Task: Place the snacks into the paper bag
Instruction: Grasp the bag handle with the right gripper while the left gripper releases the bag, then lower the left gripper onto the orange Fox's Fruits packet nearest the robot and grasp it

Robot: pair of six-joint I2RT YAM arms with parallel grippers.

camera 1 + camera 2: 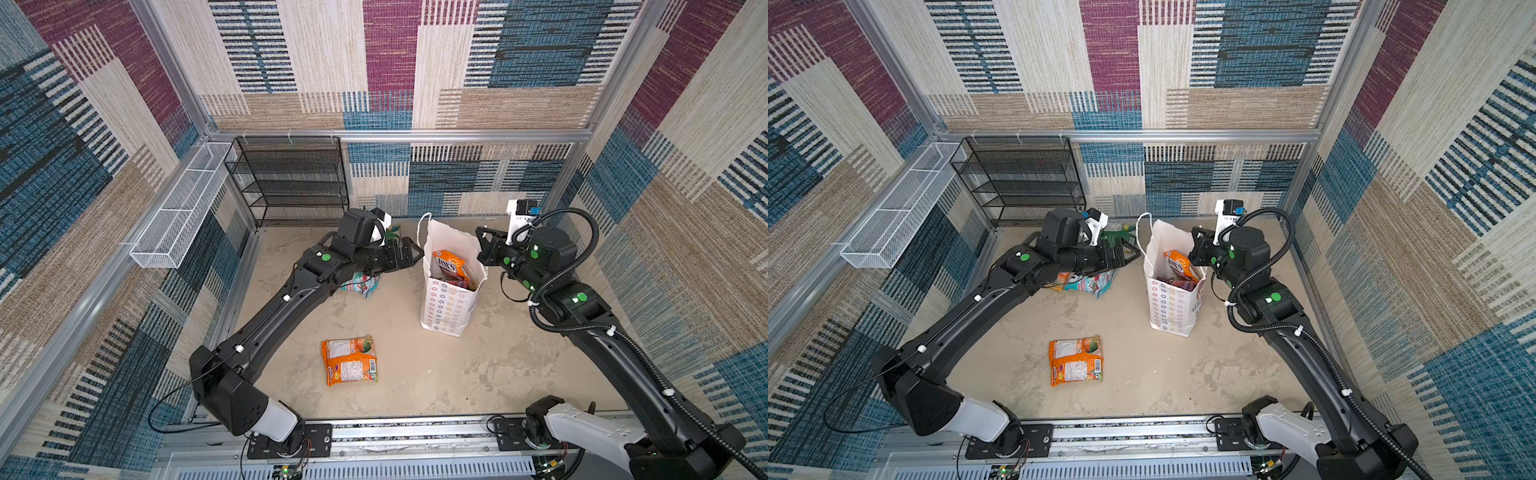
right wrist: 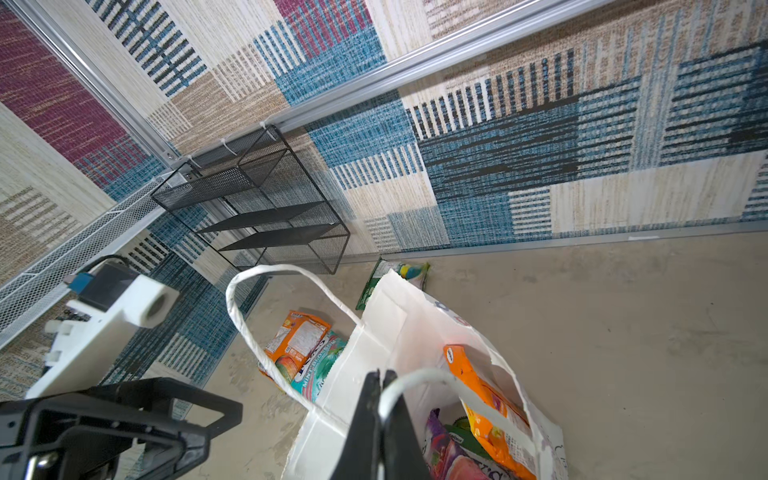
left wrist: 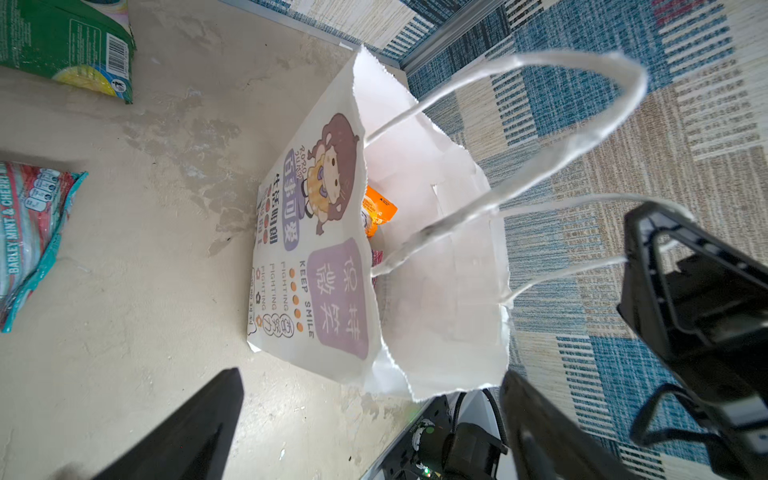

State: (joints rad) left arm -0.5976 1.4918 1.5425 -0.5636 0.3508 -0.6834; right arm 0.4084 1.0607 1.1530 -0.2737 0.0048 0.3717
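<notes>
The left gripper (image 1: 409, 254) hangs just beside the left rim of the paper bag (image 1: 451, 307). Its jaws are spread wide and hold nothing. In the left wrist view its two dark fingers (image 3: 187, 428) stand well apart, with the bag's open mouth seen between them. The right gripper (image 2: 383, 376) is at the bag's opposite rim, its jaws pressed together on one white handle (image 2: 415, 372), whose loop runs out from between the fingertips. The other handle (image 2: 232, 295) stands free on the left gripper's side. The bag stands upright on the table (image 1: 478, 374) with its mouth open. Inside it an orange packet (image 1: 451, 266) stands on end, with a purple packet (image 2: 442, 449) lower down beside it. Outside the bag, a second orange packet (image 1: 349, 360) lies flat toward the front of the table, well apart from the bag. A teal packet (image 1: 363, 286) lies partly under the left arm, with a third orange packet (image 2: 297, 338) touching it. A green packet (image 3: 62, 41) lies near the back wall, behind the left gripper.
</notes>
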